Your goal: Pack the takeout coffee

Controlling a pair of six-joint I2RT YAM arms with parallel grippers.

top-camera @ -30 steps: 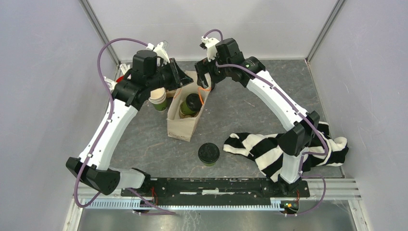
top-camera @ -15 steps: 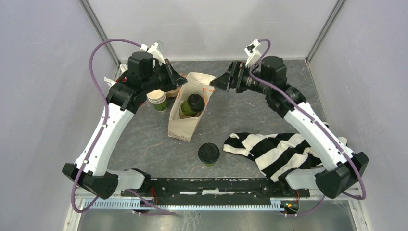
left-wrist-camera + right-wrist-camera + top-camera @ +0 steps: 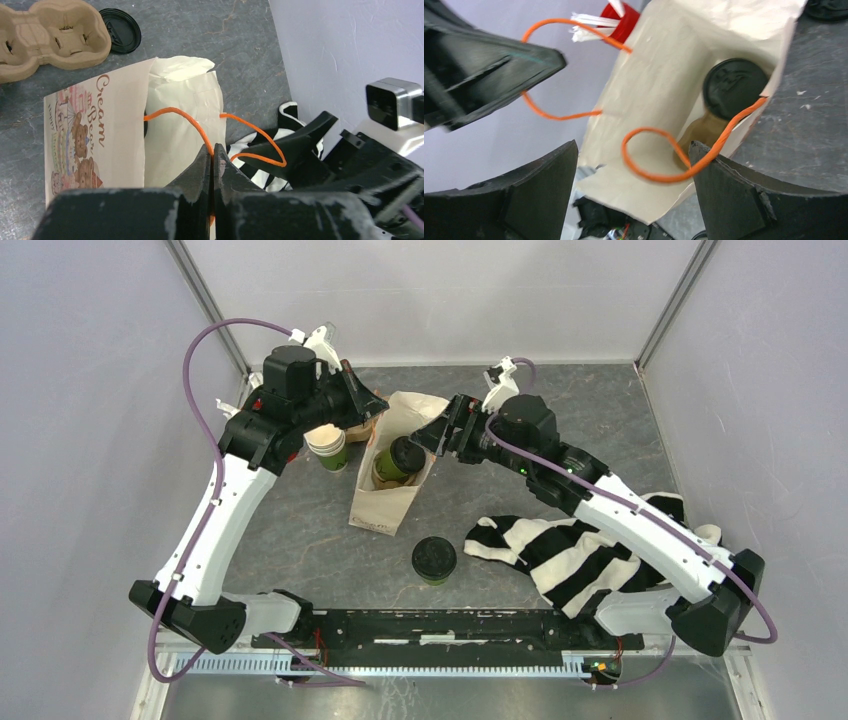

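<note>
Right now my left gripper (image 3: 212,150) is pinched together on one orange handle (image 3: 172,109) of the paper bag (image 3: 100,135), holding that side of the mouth up. My right gripper (image 3: 633,150) has its fingers wide apart. The other handle loop (image 3: 659,178) hangs in the gap between them, and I cannot tell whether it touches either finger.

One lidded cup (image 3: 734,87) already sits inside the bag, black lid up, toward the corner on my right gripper's side. The second lidded cup (image 3: 434,560) stands upright on the bench (image 3: 300,530), just past the bag's closed end, toward my bases and well apart from both grippers.

What matters next, I judge, is that loop. It lies straight ahead of my right gripper, drooping across the mouth above the packed cup. Since my left arm is busy with the bag, my right arm is the free one, and the bench cup sits off to the side of its forearm.
</note>
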